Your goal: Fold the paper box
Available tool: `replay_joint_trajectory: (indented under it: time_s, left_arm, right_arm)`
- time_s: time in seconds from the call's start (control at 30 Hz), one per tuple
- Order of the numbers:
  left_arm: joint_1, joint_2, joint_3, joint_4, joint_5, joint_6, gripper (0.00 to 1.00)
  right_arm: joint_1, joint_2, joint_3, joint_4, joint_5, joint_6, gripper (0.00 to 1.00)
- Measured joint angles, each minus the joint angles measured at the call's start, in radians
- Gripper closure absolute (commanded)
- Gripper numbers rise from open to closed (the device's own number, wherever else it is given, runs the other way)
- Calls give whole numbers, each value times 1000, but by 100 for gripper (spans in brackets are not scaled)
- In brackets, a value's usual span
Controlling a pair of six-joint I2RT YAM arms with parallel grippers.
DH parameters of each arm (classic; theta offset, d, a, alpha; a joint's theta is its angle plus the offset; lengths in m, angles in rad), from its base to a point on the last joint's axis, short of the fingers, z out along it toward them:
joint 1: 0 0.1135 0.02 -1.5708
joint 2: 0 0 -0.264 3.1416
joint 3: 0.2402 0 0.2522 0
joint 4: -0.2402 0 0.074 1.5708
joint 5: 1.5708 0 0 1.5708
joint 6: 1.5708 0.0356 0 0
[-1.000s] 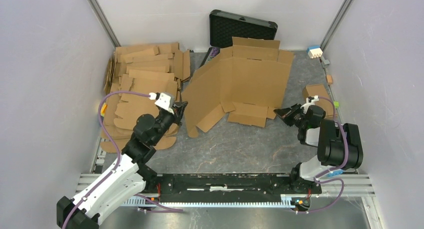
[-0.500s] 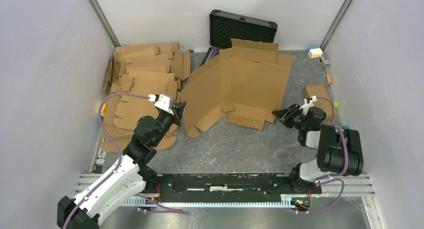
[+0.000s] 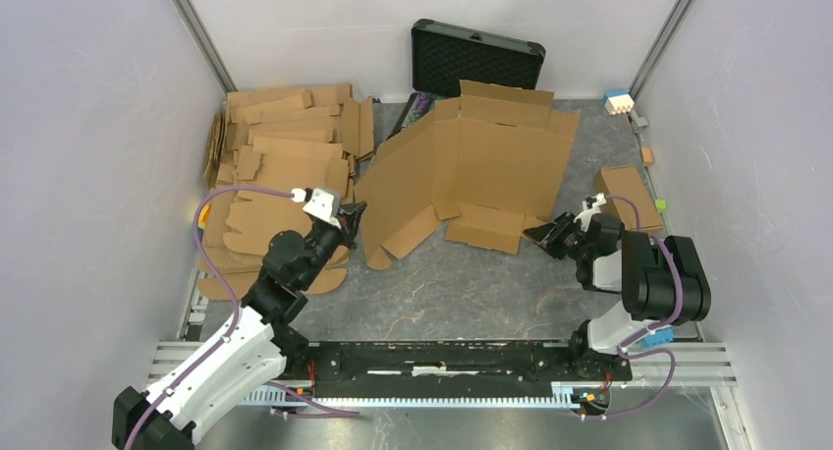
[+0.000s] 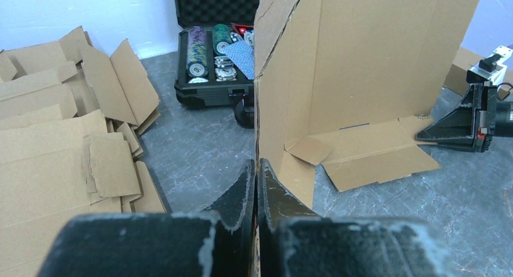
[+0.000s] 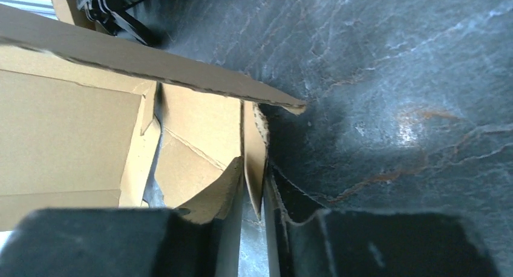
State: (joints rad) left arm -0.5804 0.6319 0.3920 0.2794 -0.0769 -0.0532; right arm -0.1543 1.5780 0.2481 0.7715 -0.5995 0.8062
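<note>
Both tools meet the paper box (image 3: 472, 165) standing half-folded just in front of the black case (image 3: 478, 57): my left tool (image 4: 256, 166) pinches its side wall, my right tool (image 5: 254, 171) is spread around a flap, most folds not done.

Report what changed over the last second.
The right tool opened and slid left, so a corner flap of the box now sits between its fingers. The left tool stayed shut on the box's left edge; the cardboard stack didn't move.
</note>
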Motion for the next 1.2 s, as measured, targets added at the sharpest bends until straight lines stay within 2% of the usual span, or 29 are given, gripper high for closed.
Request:
replay_joint_trajectory:
  time_s: [0.07, 0.17, 0.47, 0.6, 0.9, 1.2]
  left_arm:
    - [0, -2, -2, 0, 0, 0, 98]
    - [0, -5, -3, -1, -11, 0, 98]
    - [-2, -39, -27, -3, -108, 0, 98]
    - [-4, -51, -35, 2, -135, 0, 98]
    - [-4, -36, -48, 37, -162, 17, 98]
    - [-4, -35, -56, 56, -167, 51, 98]
  right_arm:
    - [0, 13, 0, 0, 1, 2, 92]
    - [-3, 10, -2, 7, -9, 16, 98]
    - [-80, -116, -17, -20, -82, 38, 93]
    - [-84, -157, -17, -57, -130, 34, 94]
    - [-84, -356, -19, -358, -140, -163, 94]
    - [-84, -376, -19, -589, -192, -316, 93]
